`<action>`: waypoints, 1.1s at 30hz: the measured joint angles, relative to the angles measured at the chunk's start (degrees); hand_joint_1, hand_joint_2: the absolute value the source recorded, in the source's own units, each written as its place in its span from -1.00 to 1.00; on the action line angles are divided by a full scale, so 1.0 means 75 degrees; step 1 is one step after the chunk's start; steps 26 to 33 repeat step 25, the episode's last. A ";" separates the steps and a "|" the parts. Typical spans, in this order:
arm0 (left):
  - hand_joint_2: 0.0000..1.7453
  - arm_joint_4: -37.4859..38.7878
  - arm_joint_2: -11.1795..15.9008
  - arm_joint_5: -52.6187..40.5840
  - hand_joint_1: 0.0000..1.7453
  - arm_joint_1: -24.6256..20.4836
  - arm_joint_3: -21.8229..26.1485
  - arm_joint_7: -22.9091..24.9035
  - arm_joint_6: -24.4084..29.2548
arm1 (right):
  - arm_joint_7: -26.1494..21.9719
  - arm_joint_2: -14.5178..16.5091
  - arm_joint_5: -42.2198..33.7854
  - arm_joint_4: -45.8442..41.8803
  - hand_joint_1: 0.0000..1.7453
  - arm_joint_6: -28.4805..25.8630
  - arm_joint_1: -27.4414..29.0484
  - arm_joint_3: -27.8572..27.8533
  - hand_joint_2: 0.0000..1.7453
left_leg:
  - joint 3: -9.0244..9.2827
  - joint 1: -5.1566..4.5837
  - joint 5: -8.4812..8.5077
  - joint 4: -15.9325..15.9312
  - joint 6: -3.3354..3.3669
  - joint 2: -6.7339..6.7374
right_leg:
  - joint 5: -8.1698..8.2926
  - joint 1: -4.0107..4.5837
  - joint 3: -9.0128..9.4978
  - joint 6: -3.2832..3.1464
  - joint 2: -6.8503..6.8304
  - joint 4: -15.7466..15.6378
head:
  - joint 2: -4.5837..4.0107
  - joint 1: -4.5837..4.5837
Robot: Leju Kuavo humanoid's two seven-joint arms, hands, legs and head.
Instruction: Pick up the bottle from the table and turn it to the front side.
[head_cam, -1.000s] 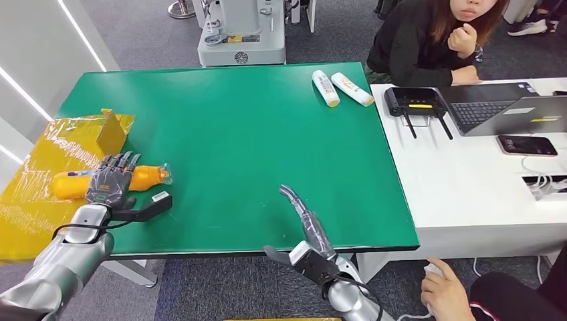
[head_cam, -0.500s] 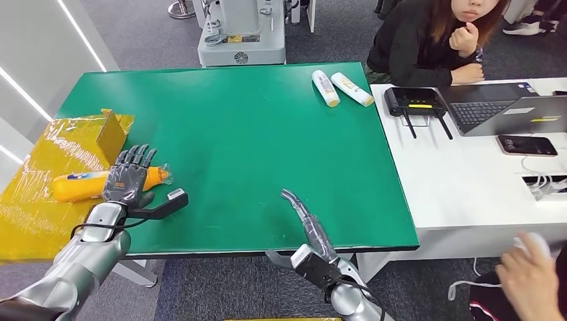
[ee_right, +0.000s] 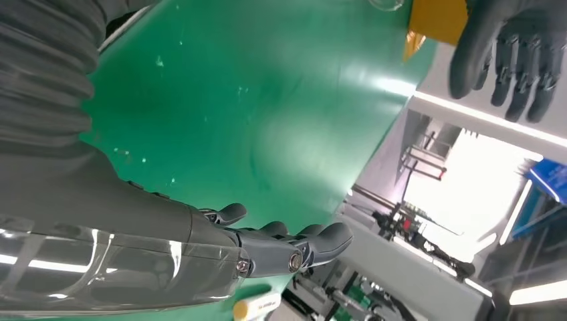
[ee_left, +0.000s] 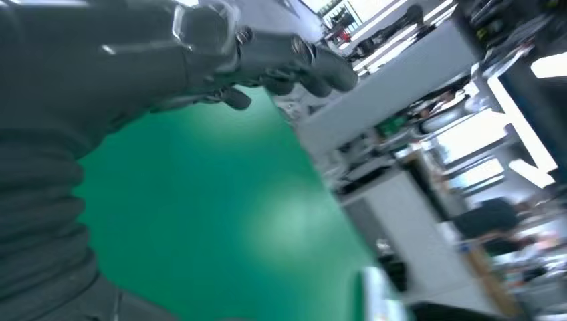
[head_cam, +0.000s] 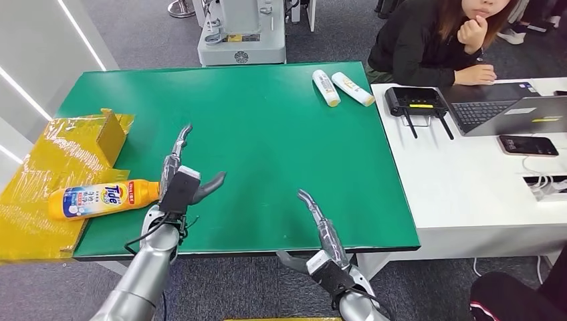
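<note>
An orange bottle (head_cam: 103, 198) with a blue and white label facing up lies on its side at the table's near left, half on a yellow plastic sheet (head_cam: 40, 167). My left hand (head_cam: 180, 170) stands just to the right of the bottle's cap, fingers straight and apart, holding nothing; the left wrist view has its fingers (ee_left: 281, 50) over bare green table. My right hand (head_cam: 322, 224) hovers open at the near edge of the green table (head_cam: 267, 134), and the right wrist view shows its fingers (ee_right: 287, 244) extended and empty.
Two white bottles (head_cam: 325, 87) (head_cam: 352, 88) lie at the far right corner. A cardboard piece (head_cam: 110, 130) sits on the sheet. A white desk (head_cam: 468, 194) to the right holds a router (head_cam: 416, 100), laptop (head_cam: 498, 107) and phone (head_cam: 526, 144); a person (head_cam: 434, 40) sits behind it.
My left hand has come off the orange bottle and swung right, now edge-on with fingers straight. The bottle now shows its label. My right hand drifted slightly right.
</note>
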 joint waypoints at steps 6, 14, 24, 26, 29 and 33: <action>1.00 -0.1446 -0.0206 0.1400 -1.00 0.0815 -0.0439 -0.0062 -0.1338 | -0.0194 -0.0050 -0.0307 -0.0620 -1.00 -0.0294 0.0423 -0.0366 1.00 | 0.0002 0.0001 -0.0001 -0.0002 0.0002 -0.0008 | -0.0007 0.0001 0.0001 0.0009 -0.0010 0.0000 | 0.0001 -0.0003; 1.00 -0.2937 -0.0483 0.2427 -1.00 0.2316 -0.1462 0.0016 -0.1090 | 0.0017 -0.0247 -0.0451 -0.2865 -1.00 -0.0794 0.1775 -0.0999 1.00 | -0.0004 -0.0001 -0.0031 -0.0002 0.0017 -0.0007 | -0.0026 -0.0001 0.0001 0.0026 -0.0009 -0.0004 | 0.0001 -0.0003; 1.00 -0.3221 -0.0543 0.2198 -1.00 0.2576 -0.1821 0.0166 -0.1035 | 0.0212 -0.0254 -0.0214 -0.4056 -1.00 -0.1016 0.2335 -0.1200 1.00 | 0.0000 0.0000 -0.0030 -0.0002 0.0018 -0.0007 | -0.0028 0.0000 0.0005 0.0029 -0.0009 -0.0002 | 0.0002 -0.0004; 1.00 -0.3226 -0.0543 0.2187 -1.00 0.2579 -0.1827 0.0166 -0.1035 | 0.0222 -0.0253 -0.0203 -0.4093 -1.00 -0.1020 0.2352 -0.1209 1.00 | 0.0000 0.0000 -0.0030 -0.0002 0.0018 -0.0007 | -0.0028 0.0000 0.0005 0.0029 -0.0009 -0.0002 | 0.0002 -0.0004; 1.00 -0.3226 -0.0543 0.2187 -1.00 0.2579 -0.1827 0.0166 -0.1035 | 0.0222 -0.0253 -0.0203 -0.4093 -1.00 -0.1020 0.2352 -0.1209 1.00 | 0.0000 0.0000 -0.0030 -0.0002 0.0018 -0.0007 | -0.0028 0.0000 0.0005 0.0029 -0.0009 -0.0002 | 0.0002 -0.0004; 1.00 -0.3226 -0.0543 0.2187 -1.00 0.2579 -0.1827 0.0166 -0.1035 | 0.0222 -0.0253 -0.0203 -0.4093 -1.00 -0.1020 0.2352 -0.1209 1.00 | 0.0000 0.0000 -0.0030 -0.0002 0.0018 -0.0007 | -0.0028 0.0000 0.0005 0.0029 -0.0009 -0.0002 | 0.0002 -0.0004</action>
